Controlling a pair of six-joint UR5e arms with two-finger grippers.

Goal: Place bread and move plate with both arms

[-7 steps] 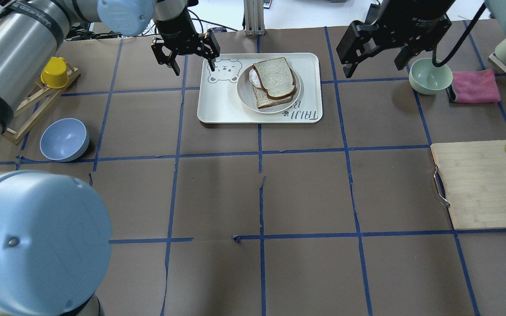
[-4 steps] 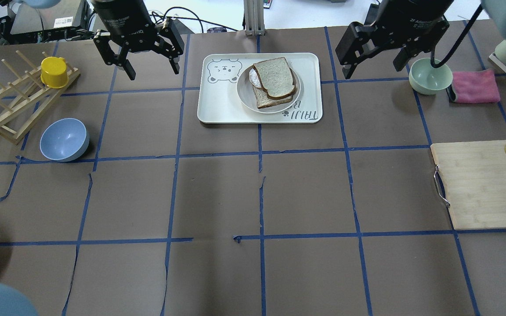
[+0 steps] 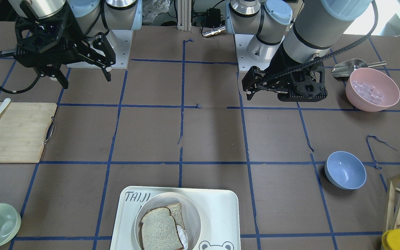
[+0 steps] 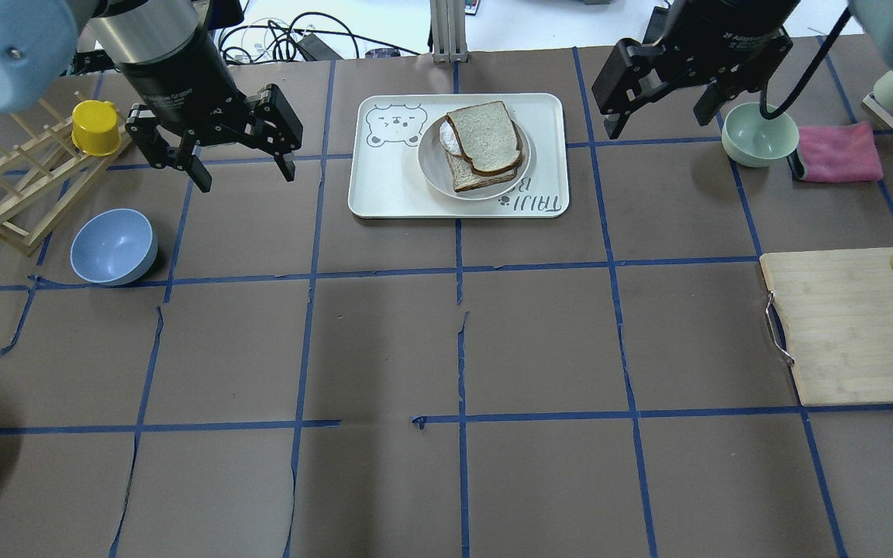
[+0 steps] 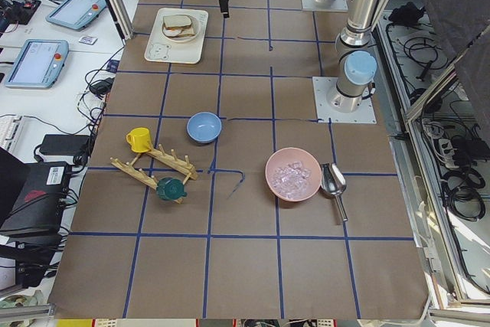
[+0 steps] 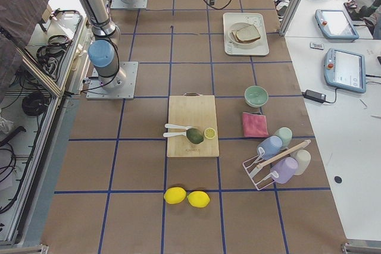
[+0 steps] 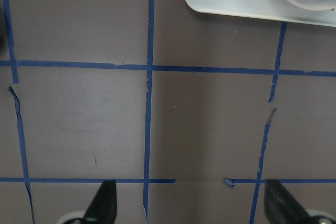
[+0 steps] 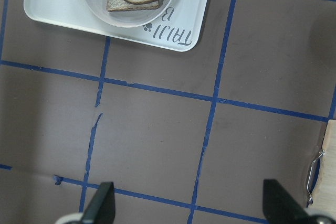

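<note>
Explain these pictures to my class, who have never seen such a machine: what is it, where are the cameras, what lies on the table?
The robot's left arm and right arm stand at a taped table. Cameras look from above, from across, from each table end and from each wrist. The left gripper and right gripper are open and hold nothing. The bread lies atop another slice on the plate, which sits on a white tray. Nearby: a blue bowl, a green bowl, a cutting board.
</note>
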